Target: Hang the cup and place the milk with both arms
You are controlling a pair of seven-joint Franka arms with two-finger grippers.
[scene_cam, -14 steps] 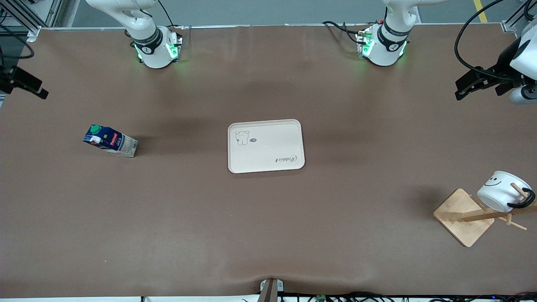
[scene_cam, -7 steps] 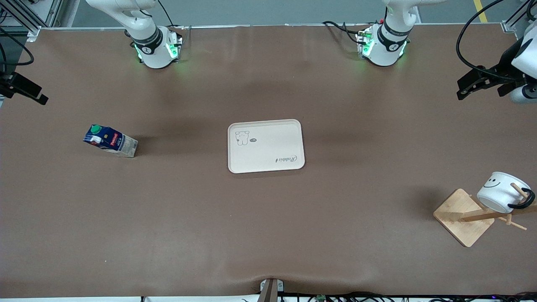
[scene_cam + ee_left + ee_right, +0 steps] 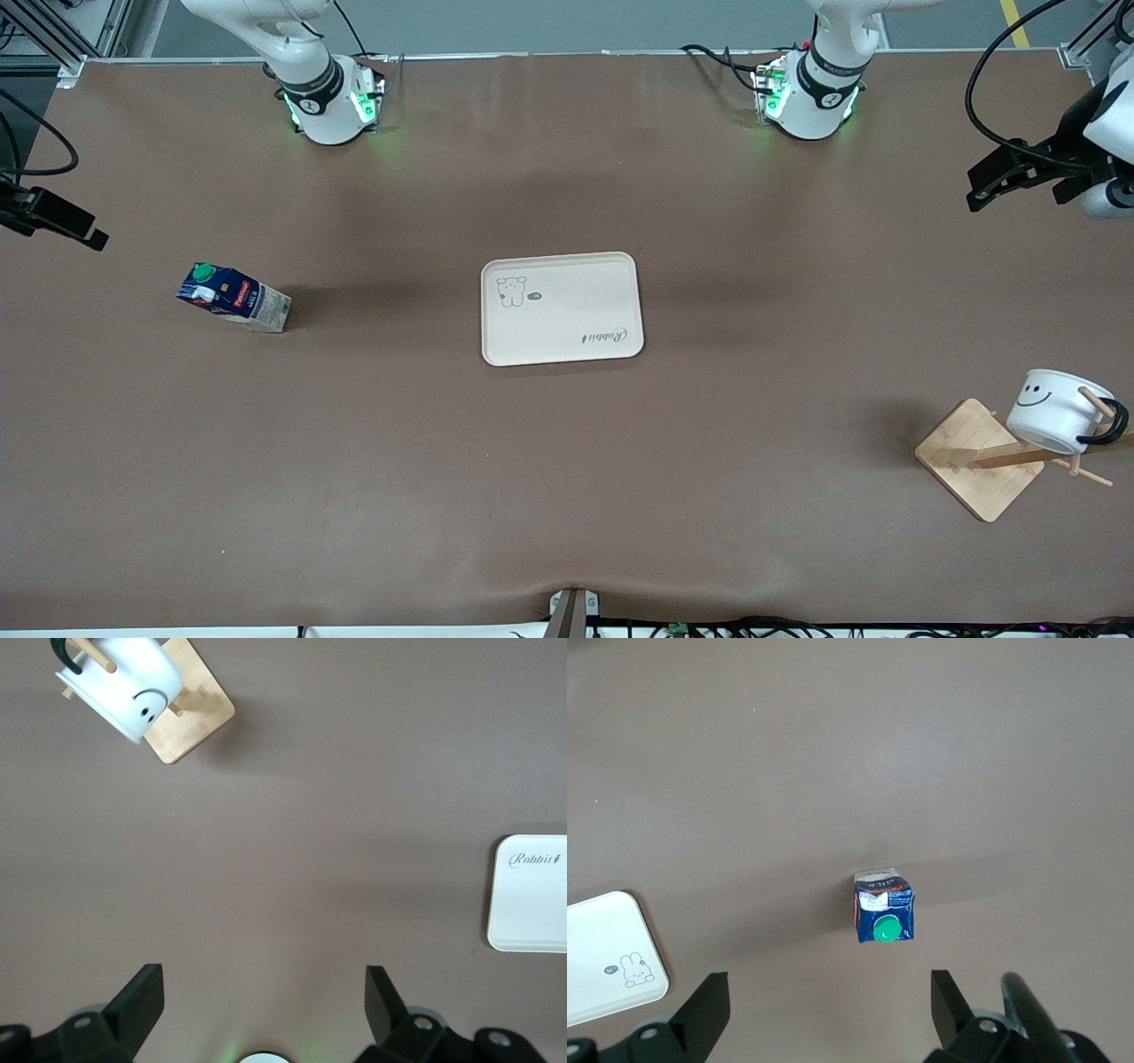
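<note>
Two jobs, front view: the cup [image 3: 1059, 408] is seen hooked on the wooden rack [image 3: 983, 459] at the left arm's end of the table [image 3: 567, 496], settled slightly lower than a second ago, so hanging is judged done; the milk [image 3: 233, 298] is left standing, well apart from the tray [image 3: 562, 307].
Left wrist view: the left end effector [image 3: 264, 1003] is held wide open, empty, high above the table.
Right wrist view: the right end effector [image 3: 830, 1005] is spread wide, empty, over the milk [image 3: 883, 913], which has been approached since a second ago; its grasp is judged next.
</note>
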